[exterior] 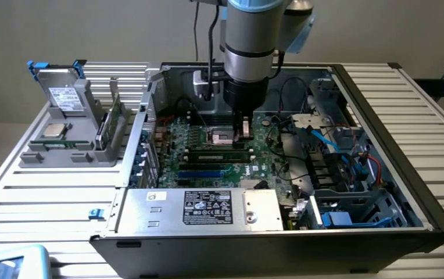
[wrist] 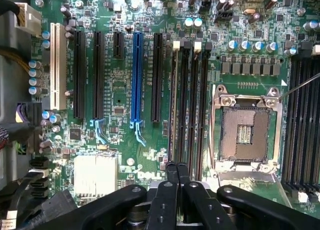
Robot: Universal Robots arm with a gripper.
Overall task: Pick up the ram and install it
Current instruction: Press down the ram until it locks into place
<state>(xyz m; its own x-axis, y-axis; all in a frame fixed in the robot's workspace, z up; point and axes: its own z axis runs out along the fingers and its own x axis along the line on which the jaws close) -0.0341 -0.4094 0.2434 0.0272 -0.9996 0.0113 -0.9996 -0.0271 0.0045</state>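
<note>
My gripper (exterior: 242,133) hangs straight down inside the open computer case (exterior: 377,104), over the motherboard (exterior: 276,168). Its black fingers (wrist: 172,177) are pressed together with nothing between them. They sit above the near end of the row of long memory slots (wrist: 190,100). A ram stick (exterior: 218,156) with black chips lies seated lengthwise in one of those slots, just in front of the gripper. In the wrist view its thin edge (wrist: 174,105) runs away from the fingertips. Another green board (exterior: 112,123) stands on edge in the grey holder at the exterior view's left.
The grey holder (exterior: 71,152) also carries a square silver chip (exterior: 54,131) and a boxy drive (exterior: 67,96). The processor socket (wrist: 245,127) lies open beside the slots. The power supply (exterior: 206,208) fills the case front, and cables and drive cages (exterior: 346,174) crowd the exterior view's right.
</note>
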